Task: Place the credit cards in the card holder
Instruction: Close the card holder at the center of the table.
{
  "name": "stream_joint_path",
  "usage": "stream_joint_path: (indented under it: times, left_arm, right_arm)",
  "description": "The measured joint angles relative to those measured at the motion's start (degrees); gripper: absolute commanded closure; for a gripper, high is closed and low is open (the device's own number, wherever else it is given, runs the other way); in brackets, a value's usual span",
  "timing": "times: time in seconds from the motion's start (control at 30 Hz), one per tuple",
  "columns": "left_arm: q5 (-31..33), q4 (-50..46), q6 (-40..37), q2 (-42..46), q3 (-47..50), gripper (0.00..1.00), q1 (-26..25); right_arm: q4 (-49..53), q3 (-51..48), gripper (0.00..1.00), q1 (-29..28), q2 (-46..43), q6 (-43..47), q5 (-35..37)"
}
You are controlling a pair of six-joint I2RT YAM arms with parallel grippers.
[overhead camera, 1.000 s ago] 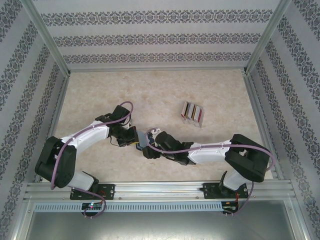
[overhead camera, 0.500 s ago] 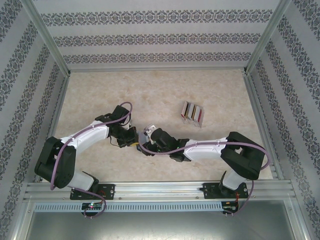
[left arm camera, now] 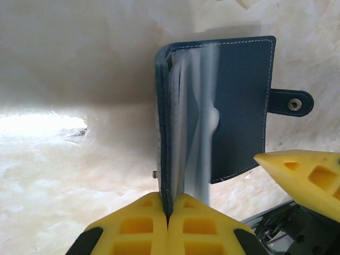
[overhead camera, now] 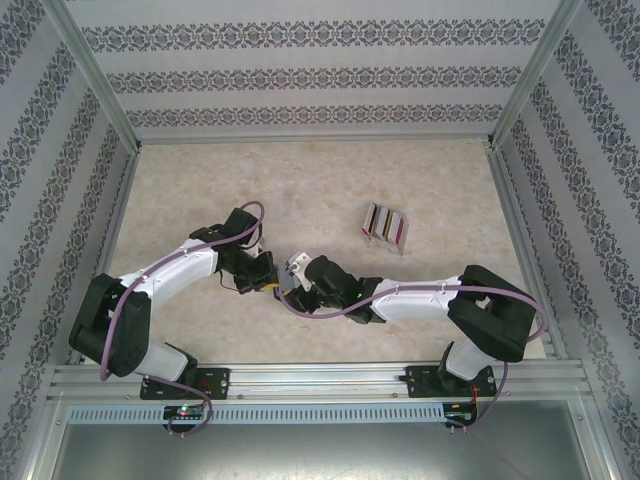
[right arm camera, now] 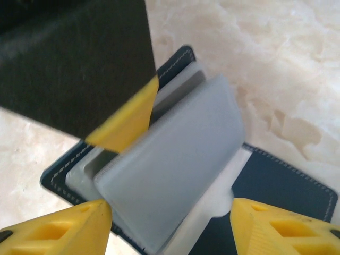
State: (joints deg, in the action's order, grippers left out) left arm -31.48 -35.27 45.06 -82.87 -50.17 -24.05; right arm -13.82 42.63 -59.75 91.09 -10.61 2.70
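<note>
Near-centre of the table (overhead camera: 200, 190), just ahead of the arm bases: the card holder (left arm camera: 239, 106) lies open between the two tools. Left gripper (left arm camera: 169, 204) has its jaws together, clamped on the near edge of the left-hand cover, which stands up. Likely reason: it pins the wallet and keeps it spread so the slots face up. Snap tab (left arm camera: 291, 103) hangs free off the right edge. Right gripper (right arm camera: 170, 207) sits low over the wallet with its jaws apart and nothing clamped. A pale grey-blue inner leaf (right arm camera: 175, 170) rises between them, so it looks to be working the pockets open. One of its fingertips (left arm camera: 303, 170) shows just right of the wallet. A dark flat shape with a yellow tip (right arm camera: 125, 119) crosses the right wrist view; it is the left gripper's finger. Farther and right, well apart: the clear rack (overhead camera: 397, 243) holds the credit cards (overhead camera: 384, 224) on edge, none in the wallet that I can see. Against a second ago, the right wrist has turned almost in place, while the left arm and rack sit unchanged.
</note>
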Motion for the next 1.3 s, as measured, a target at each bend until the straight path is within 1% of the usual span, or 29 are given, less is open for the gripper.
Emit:
stream_joint_path:
  times: [0.13,0.37,0.53,0.67,0.7,0.77,0.8,0.83,0.93,1.03,1.17,1.3]
  left_arm:
    - [0.0,-0.6,0.0,0.1,0.0,1.00,0.0]
    - [-1.1,-2.2,0.0,0.1,-1.5,1.00,0.0]
    - [-1.0,-2.4,0.0,0.4,-1.7,1.00,0.0]
    - [-0.6,-2.6,0.0,0.4,-1.3,0.99,0.0]
    - [-0.5,-2.7,0.0,0.4,-1.3,0.97,0.0]
    - [-0.2,-2.9,-0.1,0.4,-1.3,0.85,0.0]
    - [0.0,-2.9,-0.5,0.4,-1.3,0.80,0.0]
    - [0.0,-2.9,-0.8,0.3,-1.3,0.77,0.0]
    - [-0.3,-2.9,-1.2,0.1,-1.4,0.72,0.0]
    - [-1.3,-2.6,-1.6,-0.8,-1.4,0.64,0.0]
    - [-1.5,-2.1,-1.7,-2.0,-1.4,0.63,0.0]
    - [-1.9,-1.2,-1.7,-2.0,-1.4,0.66,0.0]
  right_arm:
    - [0.2,0.6,0.41,0.0,0.2,1.8,1.7]
    - [0.3,0.6,0.41,0.0,0.3,5.0,1.8]
    - [0.3,0.7,0.49,0.0,2.4,5.2,0.4]
    - [0.3,1.0,0.50,0.0,4.6,4.6,-0.6]
    - [0.3,1.0,0.51,0.0,4.8,4.5,-0.6]
    - [0.5,1.0,0.52,0.0,5.2,4.4,-0.6]
    - [0.7,1.0,0.53,0.2,5.4,4.3,-0.7]
    - [1.0,1.0,0.57,0.3,5.7,4.1,-0.9]
    - [1.9,1.0,0.67,0.6,7.1,3.2,-1.9]
    - [2.0,1.0,0.70,0.8,8.1,2.7,-3.0]
    - [1.2,1.0,0.70,1.1,8.6,1.7,-4.8]
    - [0.1,1.0,0.67,1.5,8.8,0.2,-6.4]
